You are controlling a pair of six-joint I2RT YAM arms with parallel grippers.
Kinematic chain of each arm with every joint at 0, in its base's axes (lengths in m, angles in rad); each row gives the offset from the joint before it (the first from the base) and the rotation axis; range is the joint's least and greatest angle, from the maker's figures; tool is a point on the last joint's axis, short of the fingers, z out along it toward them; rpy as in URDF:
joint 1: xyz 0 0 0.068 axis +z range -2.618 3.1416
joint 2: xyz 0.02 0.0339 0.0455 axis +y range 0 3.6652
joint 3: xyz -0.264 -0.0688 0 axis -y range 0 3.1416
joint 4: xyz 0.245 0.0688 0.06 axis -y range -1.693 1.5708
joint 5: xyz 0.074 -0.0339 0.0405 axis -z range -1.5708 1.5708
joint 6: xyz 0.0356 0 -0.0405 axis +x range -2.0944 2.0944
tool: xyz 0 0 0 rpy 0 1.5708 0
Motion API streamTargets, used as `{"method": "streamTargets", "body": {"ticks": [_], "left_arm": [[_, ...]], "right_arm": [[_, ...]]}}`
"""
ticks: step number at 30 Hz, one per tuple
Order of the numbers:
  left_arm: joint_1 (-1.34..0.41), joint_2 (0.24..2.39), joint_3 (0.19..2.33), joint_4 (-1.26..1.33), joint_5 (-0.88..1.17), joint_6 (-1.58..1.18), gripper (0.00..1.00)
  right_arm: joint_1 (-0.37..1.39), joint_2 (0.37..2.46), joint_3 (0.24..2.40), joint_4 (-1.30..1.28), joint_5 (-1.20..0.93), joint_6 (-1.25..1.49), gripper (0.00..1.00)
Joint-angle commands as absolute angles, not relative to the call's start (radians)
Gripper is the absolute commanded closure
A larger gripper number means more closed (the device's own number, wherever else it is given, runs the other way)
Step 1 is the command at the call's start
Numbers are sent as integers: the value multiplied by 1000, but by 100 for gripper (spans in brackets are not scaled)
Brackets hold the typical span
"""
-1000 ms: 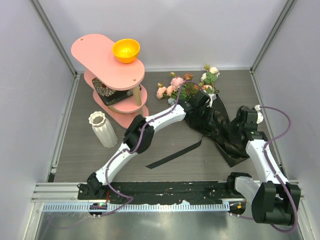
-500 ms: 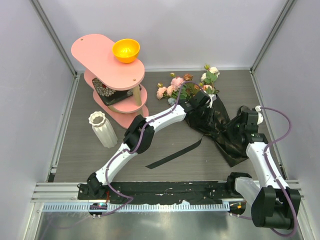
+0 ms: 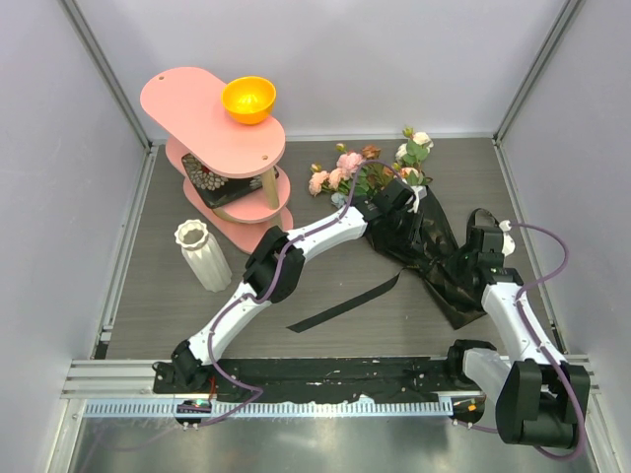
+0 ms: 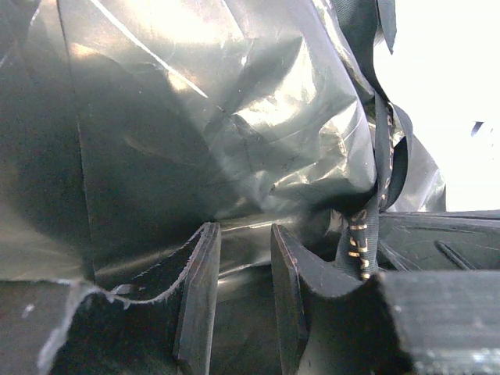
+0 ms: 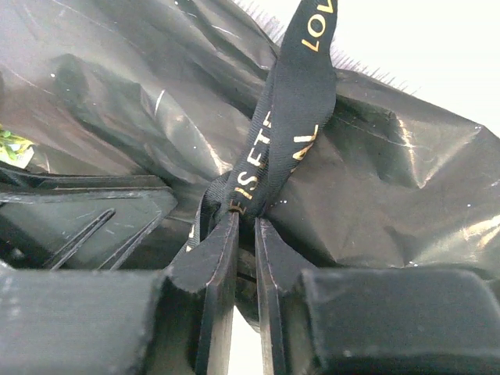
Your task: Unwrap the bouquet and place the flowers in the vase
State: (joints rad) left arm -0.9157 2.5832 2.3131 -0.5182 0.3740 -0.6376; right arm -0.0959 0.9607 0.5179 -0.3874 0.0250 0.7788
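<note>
And here is the bouquet of artificial flowers in its cone of glossy black wrapping sheet (image 3: pixel 422 241), lying on the grey wood-grain table (image 3: pixel 168 315), right of centre, with both arms on it. The cream, pink and peach flowers with green leaves (image 3: pixel 347 166) spill out of the far end toward the back wall, while the crumpled black sheet trails toward the near right. The right gripper (image 5: pixel 244 223) comes in low at the wrap, and the wrist view is clear: its jaws are pinched almost together on the black ribbon with gold lettering (image 5: pixel 285 109), which rises straight out from between the fingertips (image 5: pixel 223 234) and arches over the shiny sheet. The left gripper (image 4: pixel 244 238) is pressed into the bouquet near the neck, just below the blooms. Its jaws stand partly apart with the glossy sheet filling the gap, and I cannot tell whether they are really clamping it or only resting against it. Over on the left, well apart from all this, the small white ribbed vase with the wavy rim (image 3: pixel 202 254) stands upright, just beside the pink tiered stand (image 3: pixel 212 123) that carries an orange bowl (image 3: pixel 247 99) on top. A loose flat strip of black ribbon (image 3: pixel 343 304) lies on the table between the arms.
</note>
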Motion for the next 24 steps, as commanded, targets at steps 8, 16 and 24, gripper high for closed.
{"method": "streamTargets", "body": {"ticks": [8,16,24], "left_arm": [[-911,2572,2338,-531,361,-614,64],[-911,2576,2335,-532,367,-615,64],[-911,2585,2327,-529,367,-615,64]], "right_arm": [[-101,969,499,-278,21,810,68],[-101,971,488,-226,14,813,69],[-103,925,515,-158,-6,772,55]]}}
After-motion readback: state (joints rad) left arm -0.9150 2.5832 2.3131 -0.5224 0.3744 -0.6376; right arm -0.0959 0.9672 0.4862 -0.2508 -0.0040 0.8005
